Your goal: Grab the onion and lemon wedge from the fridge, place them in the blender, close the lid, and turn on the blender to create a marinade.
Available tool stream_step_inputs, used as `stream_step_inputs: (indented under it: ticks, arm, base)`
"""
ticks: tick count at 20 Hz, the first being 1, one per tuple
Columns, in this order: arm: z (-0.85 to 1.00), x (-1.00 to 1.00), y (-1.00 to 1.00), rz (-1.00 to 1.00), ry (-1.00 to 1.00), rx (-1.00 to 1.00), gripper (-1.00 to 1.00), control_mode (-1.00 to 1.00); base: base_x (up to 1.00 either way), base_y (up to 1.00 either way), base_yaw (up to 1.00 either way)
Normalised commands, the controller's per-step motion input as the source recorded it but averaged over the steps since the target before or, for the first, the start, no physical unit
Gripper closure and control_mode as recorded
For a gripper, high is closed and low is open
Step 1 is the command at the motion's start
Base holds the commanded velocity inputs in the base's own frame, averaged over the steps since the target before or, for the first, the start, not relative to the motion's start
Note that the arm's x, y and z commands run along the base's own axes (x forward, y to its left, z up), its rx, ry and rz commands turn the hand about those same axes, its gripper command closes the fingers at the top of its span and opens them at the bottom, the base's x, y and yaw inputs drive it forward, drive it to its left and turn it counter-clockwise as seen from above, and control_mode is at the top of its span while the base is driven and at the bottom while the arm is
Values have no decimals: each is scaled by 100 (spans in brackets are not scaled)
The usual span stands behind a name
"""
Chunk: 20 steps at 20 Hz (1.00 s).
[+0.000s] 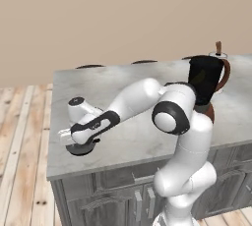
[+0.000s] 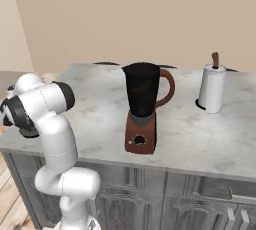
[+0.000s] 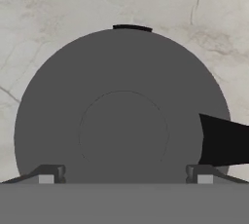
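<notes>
The lid (image 3: 121, 116), a flat round dark-grey disc, lies on the marble counter (image 1: 147, 131) near its front left corner, and its small tab (image 3: 223, 140) sticks out to the right in the hand view. My gripper (image 3: 125, 177) hangs just above the lid (image 1: 81, 149), open, with a fingertip (image 3: 46, 174) at each side of the disc. The blender (image 2: 142, 99), a black jug on a reddish-brown base, stands open-topped further right on the counter, also seen as the blender (image 1: 204, 80). Its dark inside hides any contents. The onion, lemon wedge and fridge are out of view.
A white paper towel roll (image 2: 212, 89) on a wooden post stands behind and to the right of the blender. The counter's front edge (image 1: 123, 163) runs close below the lid, with carved grey cabinet doors (image 2: 165, 204) underneath and a wood floor (image 1: 19, 171) to the left.
</notes>
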Motion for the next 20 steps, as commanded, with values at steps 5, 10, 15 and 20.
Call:
stream_step_inputs:
  ticks: [5, 10, 15, 20]
  arm:
    - [-1, 32, 3, 0, 0, 0, -100, -100]
    - [-22, 9, 0, 0, 0, 0, -100, -100]
    - [-56, -1, 0, 0, 0, 0, 100, -100]
    - [-60, 0, -9, 0, -2, 0, 100, -100]
  base:
    - [0, 0, 0]
    - [0, 0, 0]
    - [0, 0, 0]
    - [0, 0, 0]
